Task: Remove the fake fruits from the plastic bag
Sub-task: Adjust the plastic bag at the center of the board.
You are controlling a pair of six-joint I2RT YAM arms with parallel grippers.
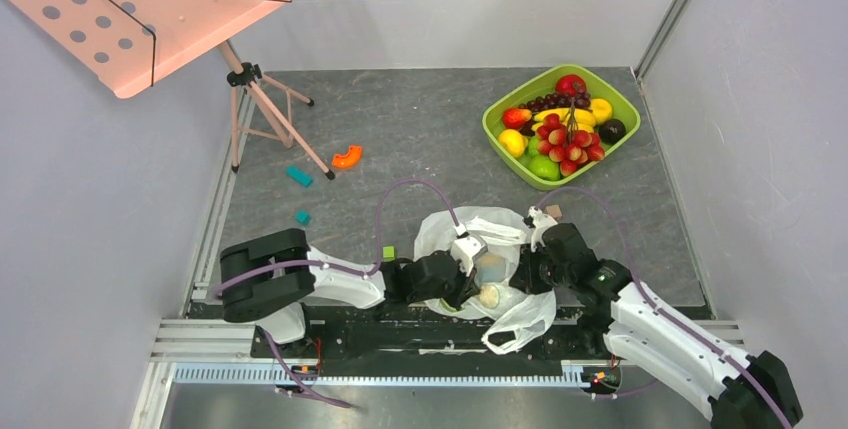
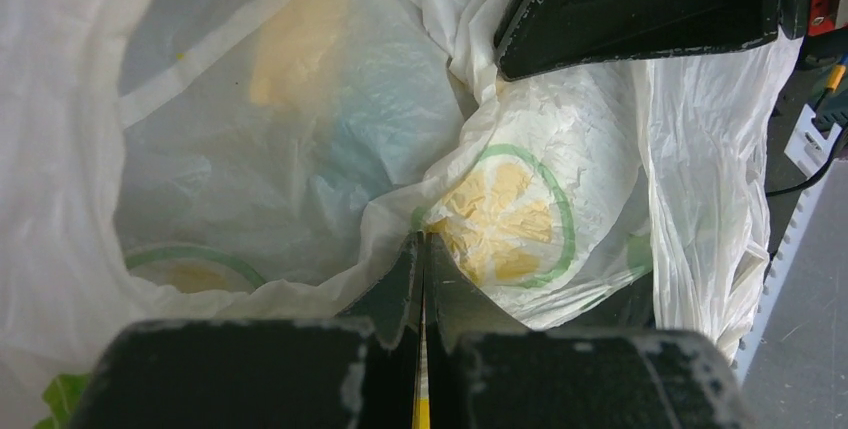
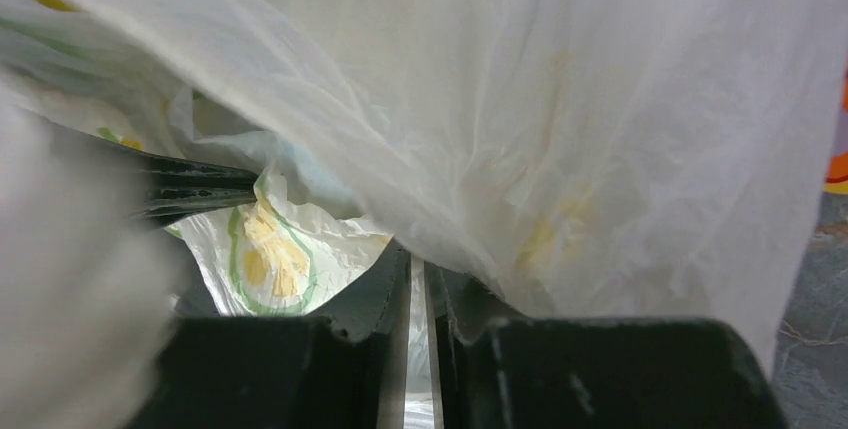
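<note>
Jaws pinching the bag: opening step

Film of the plastic bag (image 1: 445,234) sits pinched in my left jaws; my right jaws are opening at its other side. Pale rounded shapes inside are fake fruits (image 1: 489,295), I judge. More fill the green tray (image 1: 492,114), far right. Next, part the mouth and reach in.

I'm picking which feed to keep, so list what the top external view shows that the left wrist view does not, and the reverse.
Only the top external view: the green tray of fake fruits at the far right, the pink music stand and the orange curved block. Only the left wrist view: the left tool pinched shut on a fold of the plastic bag. Both: that bag, white and crinkled, with its lemon-slice print.
</note>
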